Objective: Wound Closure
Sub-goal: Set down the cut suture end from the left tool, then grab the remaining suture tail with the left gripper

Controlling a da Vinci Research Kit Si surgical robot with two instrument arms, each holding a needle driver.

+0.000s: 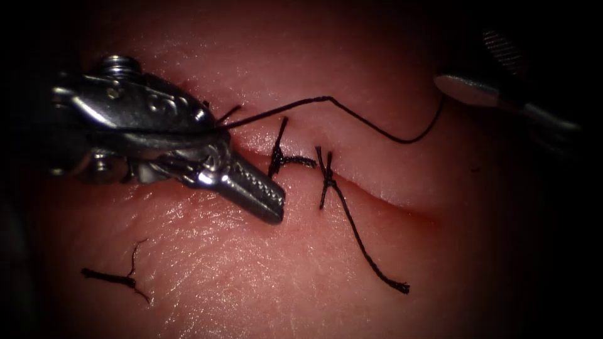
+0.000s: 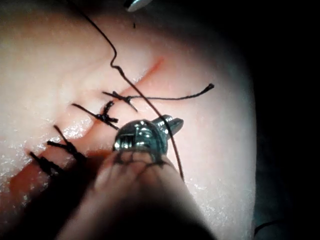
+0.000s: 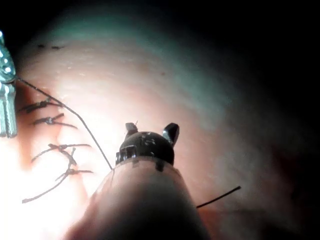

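My left tool (image 1: 270,204) lies over the left end of the cut (image 1: 389,199), jaws shut on nothing and pointing down to the right. The black thread (image 1: 352,115) leaves its wrist, arcs across the tissue (image 1: 251,276) above the cut and ends under my right tool (image 1: 463,88) at the upper right. In the right wrist view the right tool's (image 3: 151,130) jaws stand apart, and the thread (image 3: 85,127) passes beneath them without being held. In the left wrist view the thread (image 2: 150,102) runs close beside the left tool's tip (image 2: 172,121).
Two knotted stitches (image 1: 279,157) (image 1: 326,179) cross the cut just right of the left tool. A long tail (image 1: 370,254) trails from one down to the lower right. A cut end of thread (image 1: 116,276) lies on the tissue at the lower left. Red fluid (image 1: 427,216) tints the cut's right end.
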